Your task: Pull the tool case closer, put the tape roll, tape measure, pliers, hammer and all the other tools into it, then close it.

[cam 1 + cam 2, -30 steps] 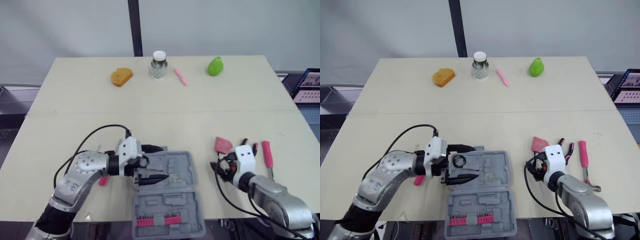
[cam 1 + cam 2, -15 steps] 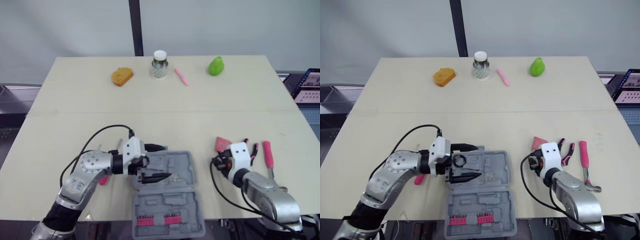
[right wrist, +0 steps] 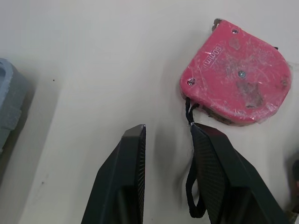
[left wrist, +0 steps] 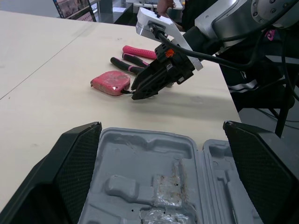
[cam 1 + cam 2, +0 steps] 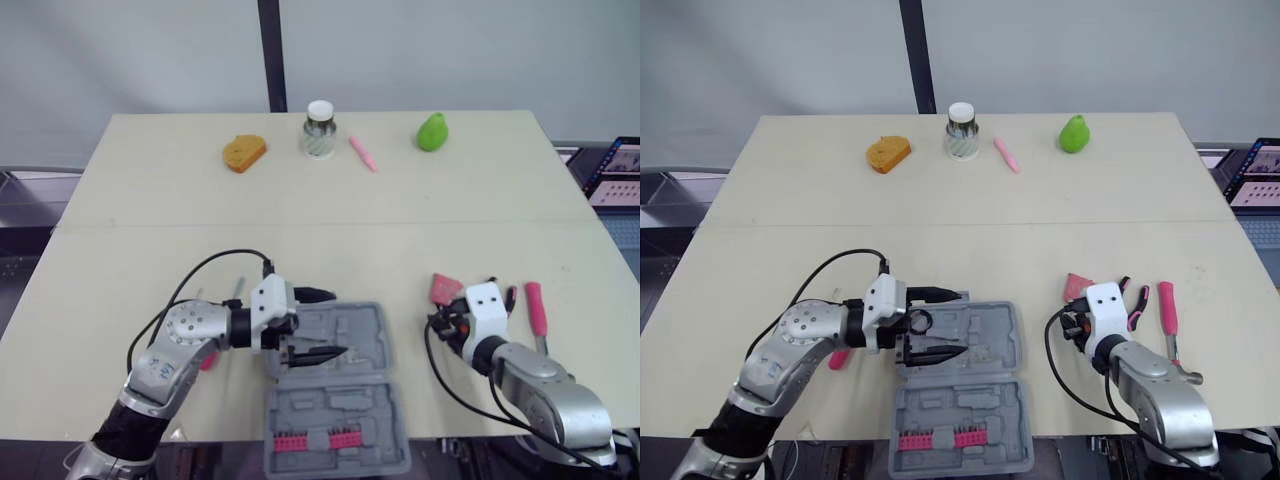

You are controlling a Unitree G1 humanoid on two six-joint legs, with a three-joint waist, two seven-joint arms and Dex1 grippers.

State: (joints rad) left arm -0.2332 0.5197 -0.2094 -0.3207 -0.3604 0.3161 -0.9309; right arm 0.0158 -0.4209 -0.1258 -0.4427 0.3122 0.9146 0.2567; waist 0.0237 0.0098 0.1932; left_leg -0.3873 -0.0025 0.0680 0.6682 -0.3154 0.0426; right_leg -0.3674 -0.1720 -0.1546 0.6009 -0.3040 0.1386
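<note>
The grey tool case (image 5: 958, 395) lies open at the near edge of the table (image 5: 970, 230), with the left gripper (image 5: 943, 324) spread wide over its far half. Over to the right, the right gripper (image 5: 1072, 328) sits just beside the pink tape measure (image 5: 1076, 287), then the pliers (image 5: 1133, 302) and hammer (image 5: 1167, 318).

Tape measure (image 5: 1077, 287), pliers (image 5: 1135, 304), hammer (image 5: 1167, 314) lie right of the tool case (image 5: 970, 385)
</note>
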